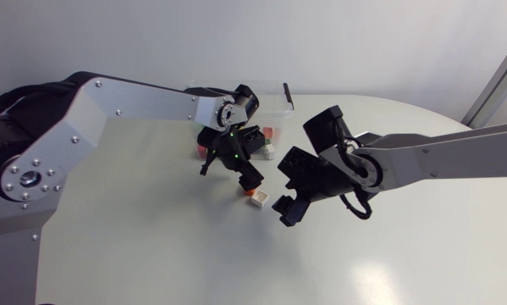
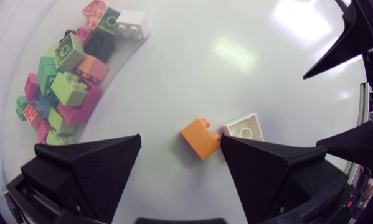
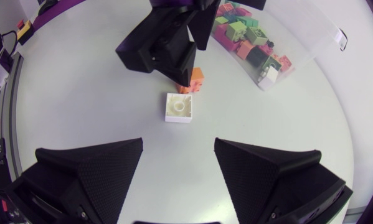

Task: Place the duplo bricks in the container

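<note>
Orange brick [image 2: 200, 138] mid-table, just beside white brick [image 2: 243, 126]; container [image 1: 274, 97] at table's far edge. L gripper [image 2: 180, 168] spread around orange: centre, avoid white, then close. R gripper [image 3: 177, 168] spread, empty.

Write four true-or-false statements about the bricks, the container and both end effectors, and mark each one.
1. The orange brick lies on the table between the open fingers of the left end effector. True.
2. The white brick is inside the container. False: it lies on the table beside the orange brick.
3. The right end effector is shut on the white brick. False: it is open, and the white brick lies ahead of it, untouched.
4. The container holds many bricks. True.
</note>
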{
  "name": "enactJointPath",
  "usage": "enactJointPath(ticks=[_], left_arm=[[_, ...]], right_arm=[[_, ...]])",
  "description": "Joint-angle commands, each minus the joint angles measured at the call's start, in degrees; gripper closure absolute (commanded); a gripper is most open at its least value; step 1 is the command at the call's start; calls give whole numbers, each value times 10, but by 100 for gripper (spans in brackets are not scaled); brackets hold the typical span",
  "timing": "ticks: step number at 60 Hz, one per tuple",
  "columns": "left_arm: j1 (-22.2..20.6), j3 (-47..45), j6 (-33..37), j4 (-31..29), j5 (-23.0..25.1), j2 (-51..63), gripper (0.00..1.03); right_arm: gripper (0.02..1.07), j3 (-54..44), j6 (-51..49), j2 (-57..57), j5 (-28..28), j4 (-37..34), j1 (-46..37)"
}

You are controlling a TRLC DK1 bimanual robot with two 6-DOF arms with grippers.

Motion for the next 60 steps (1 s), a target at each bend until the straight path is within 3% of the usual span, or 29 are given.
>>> enactJointPath(ticks=[1,16,42,45,51,60], left_arm=[[-1,22,-22,-6,-12,20,14],[4,23,-36,-6,-47,26,14],[-1,32,-1,3,-16,33,15],[-1,36,-1,2,-16,38,21],[1,46,-2,2,-16,47,46],[3,63,-7,-7,-15,64,61]], right_arm=[[23,-21,-11,-16,-1,-6,-2],[23,-34,-8,-30,-2,-6,-1],[23,-41,-6,-41,-1,-9,5],[23,-42,-6,-41,-1,-9,5],[23,-42,-6,-41,-2,-9,5],[23,-42,-6,-41,-1,-8,7]])
